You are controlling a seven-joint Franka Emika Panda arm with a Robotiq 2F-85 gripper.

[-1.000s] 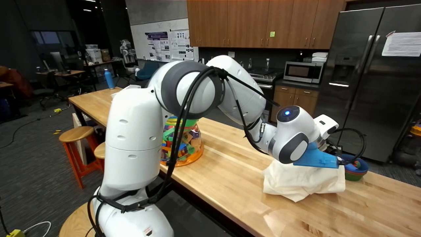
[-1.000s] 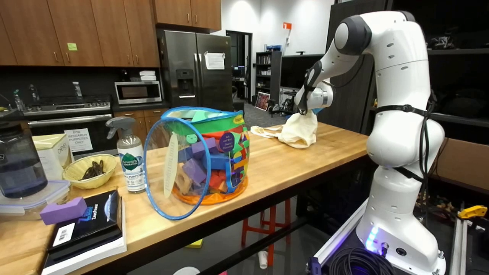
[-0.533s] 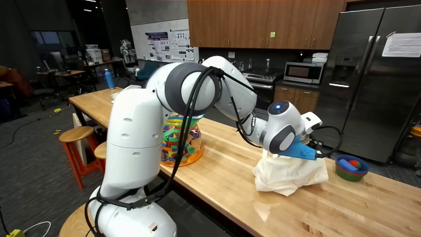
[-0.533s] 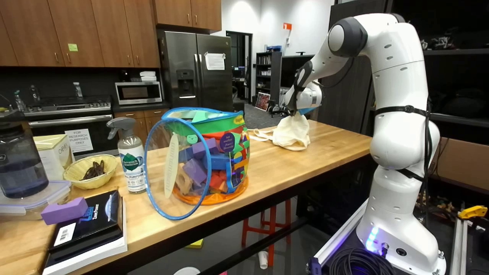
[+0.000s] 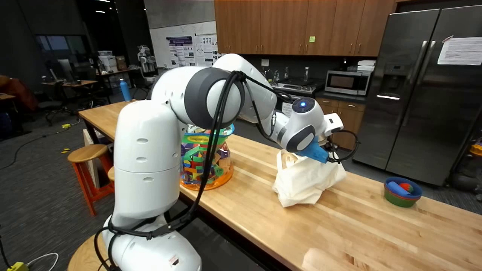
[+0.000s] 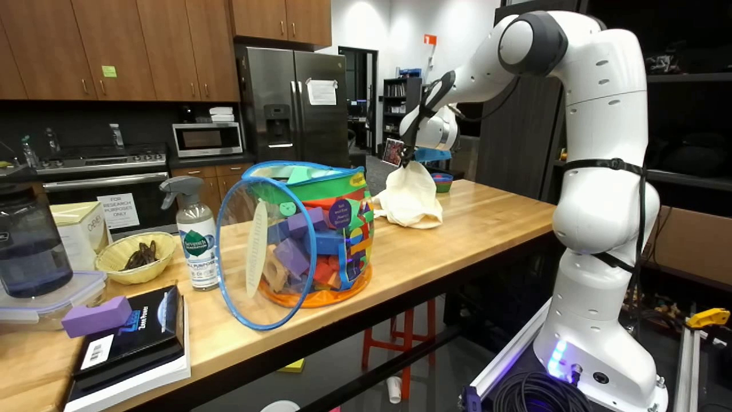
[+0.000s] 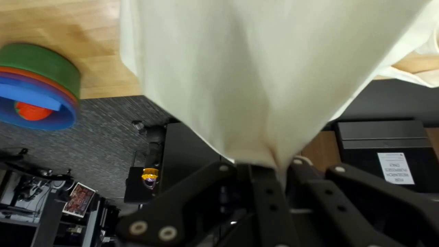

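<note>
Reads “FOR RESEARCH PURPOSES ONLY” on paper (image 6: 118,210) on the oven (image 6: 153,197), “Seventh Generation” on the spray bottle (image 6: 195,243), “Imaginarium” on the toy tub (image 5: 219,162), “Power” on the black box (image 6: 137,343), apparently “CHEMEX” on the cream box (image 6: 80,232).

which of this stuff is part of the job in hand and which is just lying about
In the job:
fingers, closed on cloth
cream cloth tote bag, pinched between them

Seemingly just lying about:
stacked bowls
tub of toy blocks
spray bottle
yellow basket
purple block
blue bottle
</note>
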